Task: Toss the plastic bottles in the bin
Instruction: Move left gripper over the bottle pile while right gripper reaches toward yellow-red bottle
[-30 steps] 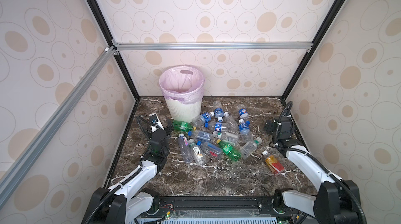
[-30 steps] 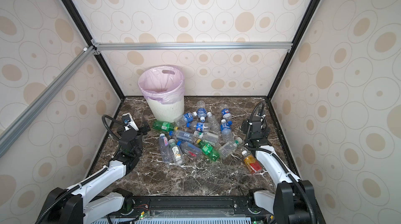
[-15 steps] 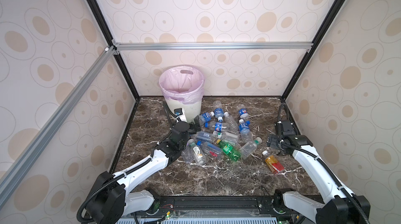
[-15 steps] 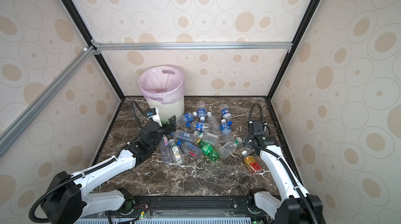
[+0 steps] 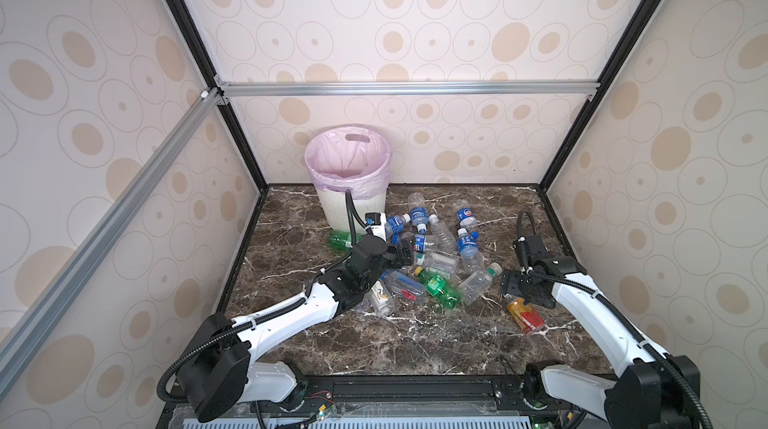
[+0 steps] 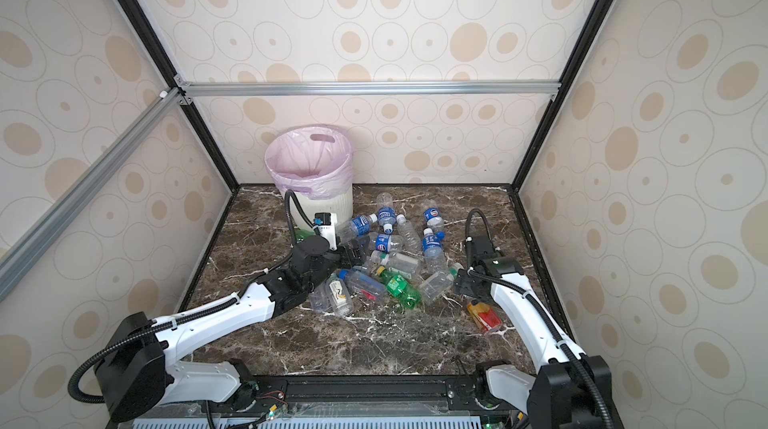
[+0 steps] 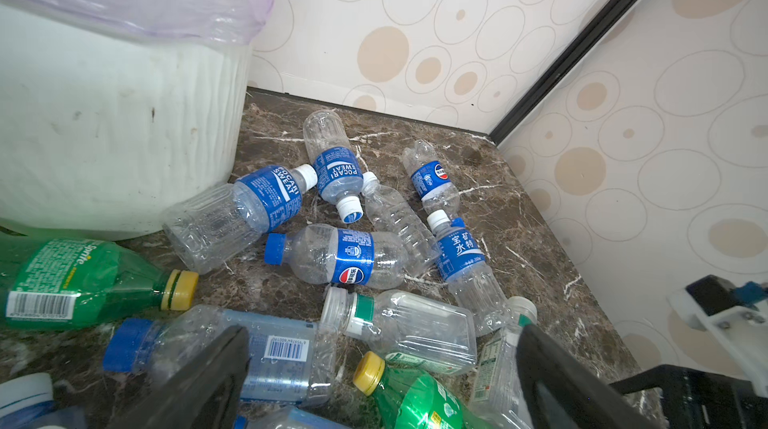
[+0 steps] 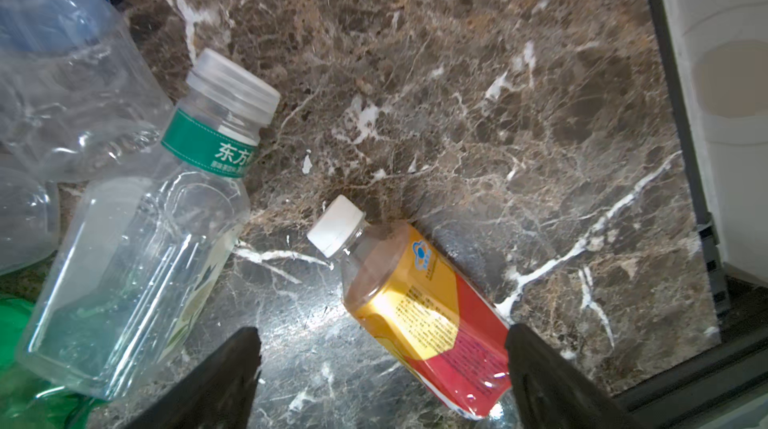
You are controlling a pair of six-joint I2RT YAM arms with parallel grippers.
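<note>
The plastic bottles (image 5: 434,258) lie heaped mid-table, just right of the bin (image 5: 332,208) at the far left. The left gripper (image 7: 382,358), jaws spread, hangs over the heap's left side, its arm stretched forward. A yellow-and-red bottle (image 8: 424,310) lies apart on the right, under the wide-spread right gripper (image 8: 382,348), which points down.

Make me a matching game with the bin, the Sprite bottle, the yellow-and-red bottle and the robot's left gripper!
Things:
1. bin
2. Sprite bottle
3. yellow-and-red bottle
4. left gripper

Clues:
A. open, above the pile
B. lined with a pink bag
C. lying alone, apart from the pile
D. green, lying beside the bin

Pairs: 1-B, 2-D, 3-C, 4-A
</note>
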